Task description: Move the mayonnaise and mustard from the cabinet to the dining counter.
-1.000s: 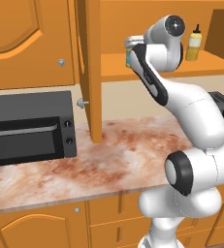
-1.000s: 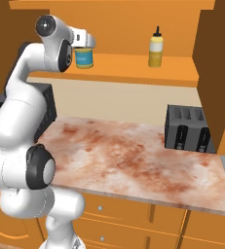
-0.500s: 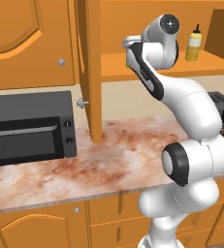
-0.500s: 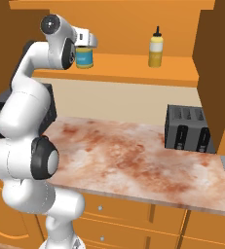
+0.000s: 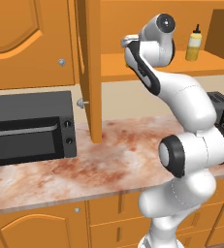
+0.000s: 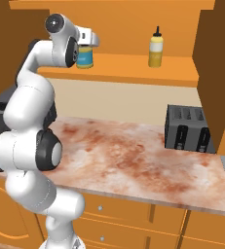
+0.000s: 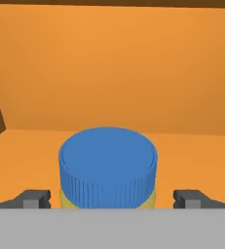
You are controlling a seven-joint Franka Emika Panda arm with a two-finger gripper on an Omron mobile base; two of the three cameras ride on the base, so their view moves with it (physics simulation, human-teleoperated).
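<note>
The mayonnaise [image 7: 108, 165], a squat jar with a blue lid and a yellow band, stands on the orange shelf of the open cabinet [image 6: 133, 65]. My gripper [image 7: 112, 198] is open, with one of its fingertips [image 7: 36, 198] on each side of the jar and a gap to the lid on both sides. From the right base view the hand sits just above and in front of the mayonnaise [image 6: 84, 58]. The mustard [image 6: 156, 47], a slim yellow bottle with a black tip, stands further right on the same shelf, also visible as the mustard [image 5: 194, 43]. The dining counter is out of view.
An open cabinet door [image 5: 89, 72] hangs left of the arm. Below, a marbled wall counter [image 6: 133, 160] carries a black microwave [image 5: 31, 127] on the left and a dark toaster [image 6: 187, 129] on the right. The cabinet's side wall [image 6: 216, 73] bounds the shelf on the right.
The arm has reached a little further into the cabinet, bringing the open hand closer over the mayonnaise. The jar and the mustard have stayed put.
</note>
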